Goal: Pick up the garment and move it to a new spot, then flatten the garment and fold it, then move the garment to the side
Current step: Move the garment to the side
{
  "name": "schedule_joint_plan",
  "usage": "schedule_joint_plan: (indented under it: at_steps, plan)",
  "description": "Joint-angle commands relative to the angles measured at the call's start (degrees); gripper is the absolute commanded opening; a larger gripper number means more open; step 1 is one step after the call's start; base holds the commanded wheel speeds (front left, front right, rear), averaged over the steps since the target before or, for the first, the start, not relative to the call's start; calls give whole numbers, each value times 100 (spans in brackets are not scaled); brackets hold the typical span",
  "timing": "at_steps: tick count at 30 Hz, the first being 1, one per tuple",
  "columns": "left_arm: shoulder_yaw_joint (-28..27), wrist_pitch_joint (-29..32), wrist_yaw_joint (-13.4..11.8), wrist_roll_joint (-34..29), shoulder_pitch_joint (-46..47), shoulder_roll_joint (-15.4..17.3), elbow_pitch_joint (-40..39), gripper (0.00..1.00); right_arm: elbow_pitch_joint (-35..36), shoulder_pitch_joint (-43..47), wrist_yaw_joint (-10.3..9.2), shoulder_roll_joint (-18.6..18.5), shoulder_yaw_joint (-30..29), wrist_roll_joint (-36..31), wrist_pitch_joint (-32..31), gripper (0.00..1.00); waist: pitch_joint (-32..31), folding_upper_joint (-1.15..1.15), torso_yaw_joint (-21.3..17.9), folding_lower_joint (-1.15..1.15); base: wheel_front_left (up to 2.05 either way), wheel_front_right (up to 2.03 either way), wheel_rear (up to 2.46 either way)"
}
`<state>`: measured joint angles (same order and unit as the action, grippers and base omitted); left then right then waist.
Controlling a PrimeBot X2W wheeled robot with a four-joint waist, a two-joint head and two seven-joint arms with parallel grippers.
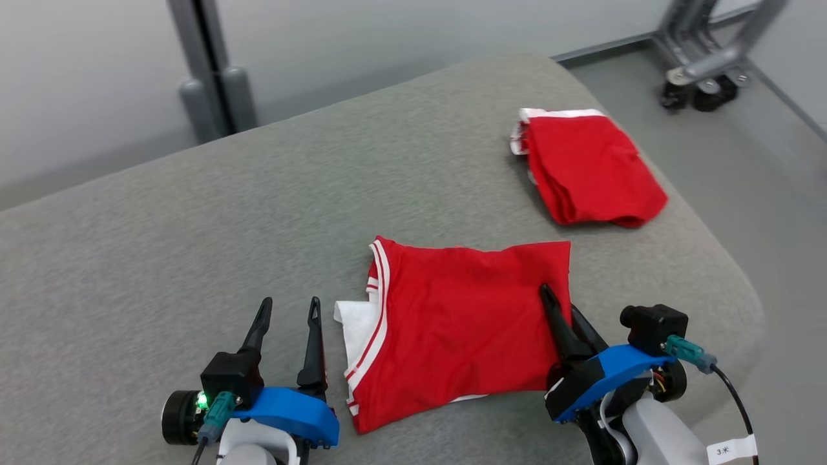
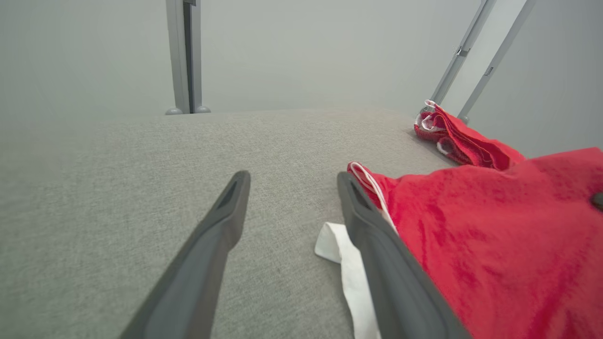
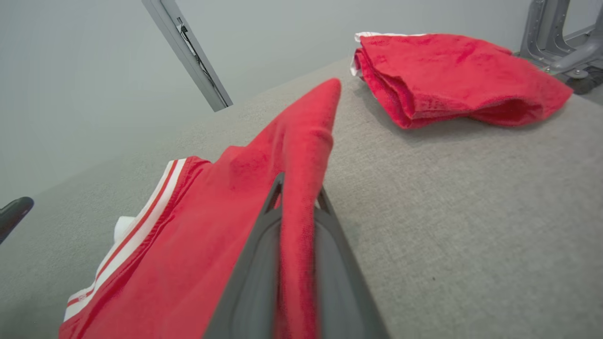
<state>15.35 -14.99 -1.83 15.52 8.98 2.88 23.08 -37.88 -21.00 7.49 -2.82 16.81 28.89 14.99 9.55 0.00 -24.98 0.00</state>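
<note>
Grey surface [image 1: 194, 245], two red garments [image 1: 452, 323] [image 1: 591, 168]

- Grey fabric-covered surface [image 1: 194, 258] with rounded corners spans the centre of the head view.
- Pale grey wall [image 1: 97, 64] at 11 o'clock; a grey upright post [image 1: 205, 58] stands before it.
- Grey floor [image 1: 775, 213] at 3 o'clock; a castered metal frame [image 1: 704, 71] at 1 o'clock.

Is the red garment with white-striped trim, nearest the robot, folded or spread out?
Folded. The red garment with white-striped trim forms a compact rectangle, layers stacked at its left edge.
</note>
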Motion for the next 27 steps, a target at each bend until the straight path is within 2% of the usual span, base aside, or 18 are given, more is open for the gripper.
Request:
schedule_joint_plan:
  at_steps: [1, 8, 13, 20, 27]
  plan:
    - [-40, -26, 11, -49, 61, 1, 14, 100, 56, 38, 0, -20, 17, 43, 23, 0, -140, 0, -273, 0, 0, 0, 0]
    - [-47, -26, 35, -86, 136, 3, 43, 100, 110, 25, 0, -18, 0, 19, 23, 0, -38, 0, -434, 0, 0, 0, 0]
    - [17, -26, 77, -96, 209, 3, 71, 100, 141, -101, 0, -18, -130, -129, 23, 0, 47, 0, -306, 0, 0, 0, 0]
    - [109, -26, 52, -162, 355, 3, 126, 100, -40, -909, 0, -158, -393, -767, 22, 0, 262, 0, 224, 0, 0, 0, 0]
    - [120, -26, 37, -243, 486, 1, 137, 100, -765, -2034, 0, -785, -1044, -1589, 23, 0, 556, 0, 862, 0, 0, 0, 0]
